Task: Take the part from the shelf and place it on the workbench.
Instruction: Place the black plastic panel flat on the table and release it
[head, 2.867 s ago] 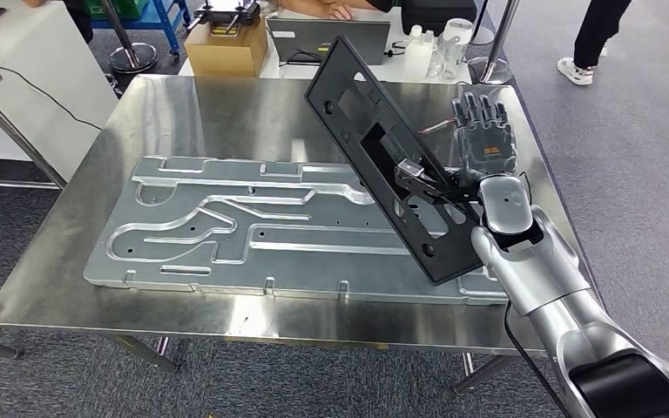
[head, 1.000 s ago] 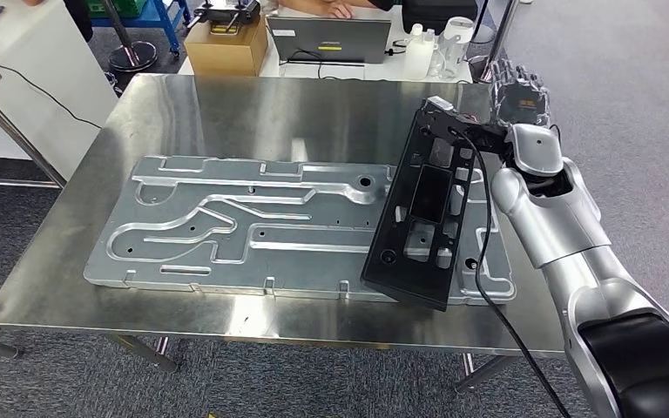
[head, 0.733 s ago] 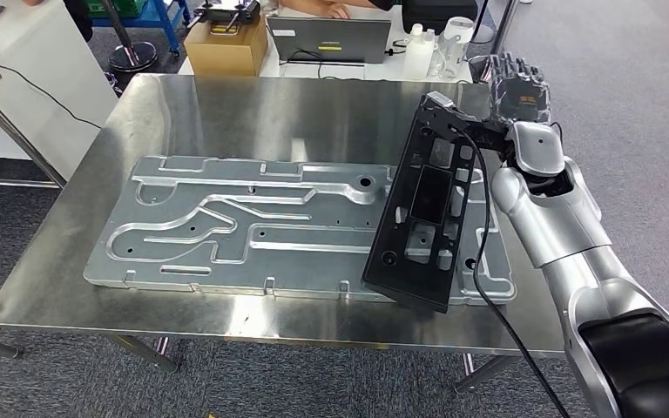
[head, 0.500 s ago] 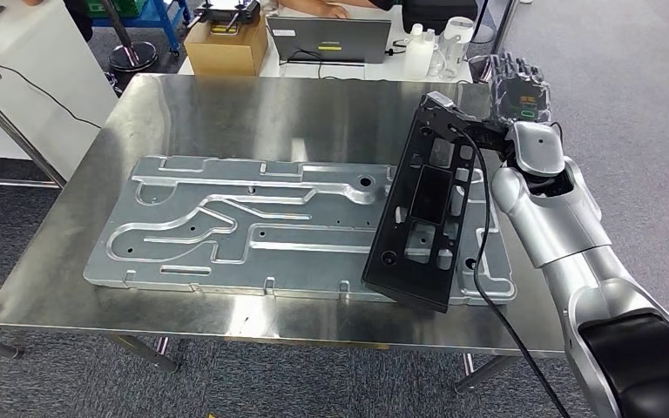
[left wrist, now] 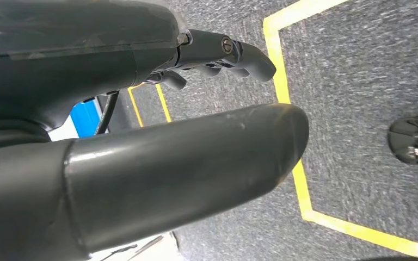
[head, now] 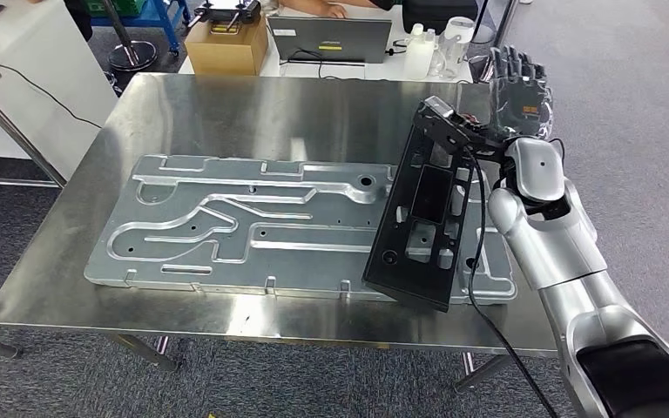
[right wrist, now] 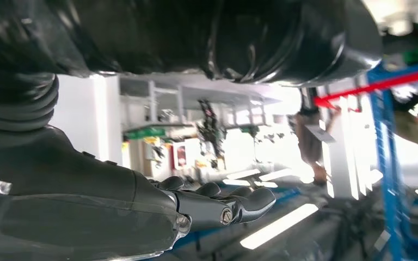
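While the right hand [head: 520,83] is spread and no longer gripping, you risk the tilted black panel [head: 420,212] toppling onto the metal plate [head: 226,228].

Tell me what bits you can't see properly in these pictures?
- Head view: whether the right hand grips the black part; the part's top edge hides the contact.
- Head view: the grey stamped plate under the part is covered.
- Right wrist view: the background is blurred and glaring.
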Available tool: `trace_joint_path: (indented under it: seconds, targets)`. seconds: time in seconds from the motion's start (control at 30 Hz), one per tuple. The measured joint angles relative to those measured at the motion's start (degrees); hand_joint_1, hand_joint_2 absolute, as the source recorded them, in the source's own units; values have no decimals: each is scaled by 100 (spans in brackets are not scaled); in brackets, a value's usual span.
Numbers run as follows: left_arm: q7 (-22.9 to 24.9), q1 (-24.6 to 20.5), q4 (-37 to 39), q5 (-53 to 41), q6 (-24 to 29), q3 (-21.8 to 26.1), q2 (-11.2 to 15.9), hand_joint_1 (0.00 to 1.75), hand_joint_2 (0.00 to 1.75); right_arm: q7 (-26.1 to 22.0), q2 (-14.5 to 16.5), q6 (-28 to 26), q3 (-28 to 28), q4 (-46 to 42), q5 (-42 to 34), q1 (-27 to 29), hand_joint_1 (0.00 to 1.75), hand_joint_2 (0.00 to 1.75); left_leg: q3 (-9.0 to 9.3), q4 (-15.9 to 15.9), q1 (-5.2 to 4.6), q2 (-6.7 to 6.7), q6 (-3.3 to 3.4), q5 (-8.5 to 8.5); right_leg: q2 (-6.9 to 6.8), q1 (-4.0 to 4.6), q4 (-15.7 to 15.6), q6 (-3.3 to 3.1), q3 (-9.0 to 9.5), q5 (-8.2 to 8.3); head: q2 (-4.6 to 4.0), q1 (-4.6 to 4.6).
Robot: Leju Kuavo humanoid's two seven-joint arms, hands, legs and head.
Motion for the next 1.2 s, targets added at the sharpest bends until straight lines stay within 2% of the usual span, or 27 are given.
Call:
trace_joint_path:
  seconds: [0.07, 0.1, 0.13, 0.2, 0.23, 0.27, 0.3, 0.33, 0.4, 0.43, 0.47, 0.57, 0.6, 0.67, 0.7, 0.73, 0.77, 0.8, 0.83, 0.9, 0.93, 0.97, 1.0, 1.07, 1.1, 1.13, 1.2]
  targets:
    - [33, -1, -1, 0, 18, -27, 4, 0, 0, -27, 53, -57, 22, -199, 99, 69, 0, 0, 37, -106, 38, 18, 62, 105, -2, -1, 30, 46, -19, -45, 0, 0]
    - [44, -3, -1, 0, 29, -54, 4, 0, 0, -37, 71, -83, 37, -288, 142, 92, 0, 0, 48, -165, 58, 29, 94, 159, -3, 0, 153, 65, -73, -156, 0, -1]
    - [55, -3, -1, 0, 42, -83, 5, 0, 0, -45, 82, -106, 51, -361, 179, 119, 0, 0, 52, -214, 78, 39, 119, 204, -7, -5, 399, 82, -176, -330, 0, -1]
    - [73, 10, -1, 0, 67, -143, 9, 0, 0, -56, 91, -134, 70, -466, 242, 199, 0, 0, 13, -212, 75, 42, 134, 230, -9, -28, 1136, 116, -486, -699, -1, -1]
    - [81, 19, -1, 0, 77, -170, 14, 0, 0, -60, 92, -141, 76, -505, 266, 257, 0, 0, -9, -195, 77, 42, 131, 232, -10, -45, 1440, 136, -615, -790, -1, 0]
    - [90, 26, -1, 0, 88, -199, 19, 0, 0, -64, 93, -149, 82, -542, 285, 313, 0, 0, -32, -171, 80, 42, 126, 230, -13, -64, 1578, 155, -674, -781, -1, 0]
    - [97, 29, 0, 0, 96, -221, 22, 0, 0, -70, 94, -159, 87, -577, 302, 356, 0, 0, -56, -140, 86, 43, 115, 225, -17, -84, 1523, 173, -645, -674, 0, 0]
    - [100, 29, 1, 0, 103, -237, 25, 0, 0, -75, 94, -169, 90, -615, 316, 384, 0, 0, -79, -96, 93, 43, 94, 211, -26, -106, 1232, 188, -498, -476, 0, 0]
    - [104, 27, 2, 0, 131, -262, 37, 0, 0, -85, 94, -202, 91, -697, 354, 420, 0, 0, -135, 0, 98, 41, 23, 171, -35, -114, 521, 187, -135, -199, 0, -1]
    - [107, 26, 4, 0, 144, -276, 46, 0, 0, -90, 93, -216, 90, -741, 369, 443, 0, 0, -162, 40, 96, 38, -19, 159, -36, -103, 270, 162, -11, -133, 0, -1]
    - [109, 28, 7, 0, 154, -293, 57, 0, 0, -94, 93, -227, 87, -780, 380, 470, 0, 0, -189, 64, 91, 36, -56, 158, -31, -82, 176, 125, 24, -151, 0, -1]
    - [114, 33, 14, 0, 160, -338, 73, 0, 0, -98, 93, -233, 81, -867, 389, 539, 0, 0, -262, 108, 93, 32, -158, 149, -30, -69, 135, -8, -38, -113, 0, -2]
    - [114, 35, 16, 0, 160, -347, 76, 0, 0, -98, 93, -233, 82, -886, 390, 550, 0, 0, -318, 217, 99, 31, -187, 38, -37, -75, 122, -58, -71, -80, 0, -2]
    - [115, 37, 23, 0, 162, -360, 84, 0, 0, -100, 93, -233, 83, -923, 392, 568, 0, 0, -530, 753, 113, 30, -227, -391, -54, -71, 106, -142, -149, -8, 0, -2]
    - [116, 39, 27, 0, 164, -366, 88, 0, 0, -101, 93, -233, 84, -935, 395, 584, 0, 0, -667, 1143, 115, 30, -239, -637, -58, -58, 109, -163, -198, 27, 0, -2]
    - [116, 39, 31, 0, 167, -371, 93, 0, 0, -105, 93, -233, 85, -948, 399, 609, 0, 0, -779, 1493, 117, 30, -247, -809, -61, -42, 113, -173, -249, 65, -1, -2]
    - [117, 40, 35, 0, 172, -374, 98, 0, 0, -109, 93, -233, 87, -965, 408, 640, 0, 0, -830, 1720, 116, 30, -247, -884, -61, -28, 119, -177, -304, 104, -1, -2]
    - [119, 40, 40, 0, 178, -377, 103, 0, 0, -112, 94, -233, 89, -986, 419, 675, 0, 0, -788, 1752, 115, 30, -237, -844, -60, -16, 127, -176, -357, 143, -1, -2]
    - [119, 40, 44, 0, 182, -378, 105, 0, 0, -115, 94, -234, 91, -1017, 432, 708, 0, 0, -650, 1585, 113, 30, -219, -710, -57, -8, 137, -170, -408, 179, 0, -2]
    - [120, 35, 48, 0, 193, -381, 113, 0, 0, -115, 94, -234, 91, -1101, 467, 749, 0, 0, -157, 804, 100, 27, -160, -397, -49, 0, 159, -139, -498, 256, 1, -3]
    - [120, 30, 49, 0, 197, -381, 119, 0, 0, -115, 94, -234, 91, -1144, 483, 758, 0, 0, 72, 422, 83, 24, -134, -324, -47, 4, 165, -113, -530, 293, 1, -2]
    - [120, 29, 51, 0, 200, -382, 125, 0, 0, -115, 94, -234, 92, -1188, 497, 767, 0, 0, 211, 159, 65, 19, -112, -282, -48, 3, 161, -77, -544, 338, 1, -2]
    - [121, 30, 54, 0, 204, -382, 130, 0, 0, -114, 94, -234, 95, -1224, 508, 777, 0, 0, 257, 36, 44, 13, -94, -286, -51, -2, 148, -40, -549, 389, 1, -1]
    - [124, 44, 61, 0, 206, -382, 134, 0, 0, -113, 96, -233, 106, -1273, 537, 800, 0, 0, 197, 1, 34, 10, -41, -175, -53, -14, 88, 39, -550, 499, 1, 0]
    - [126, 41, 65, -1, 207, -383, 135, 0, 0, -113, 97, -233, 114, -1288, 553, 811, 0, 0, 157, -25, 43, 21, 0, -104, -48, -19, 89, 71, -578, 475, 0, 1]
    - [127, 36, 68, -1, 208, -383, 136, 0, 0, -111, 97, -232, 120, -1298, 563, 821, 0, 0, 96, -54, 56, 32, 49, -17, -43, -20, 164, 95, -626, 341, 0, 1]
    - [127, 27, 72, -2, 208, -384, 136, 0, 0, -106, 97, -236, 127, -1315, 582, 834, 0, 0, -69, -74, 60, 50, 122, 151, -36, -30, 669, 128, -792, -219, 0, 2]
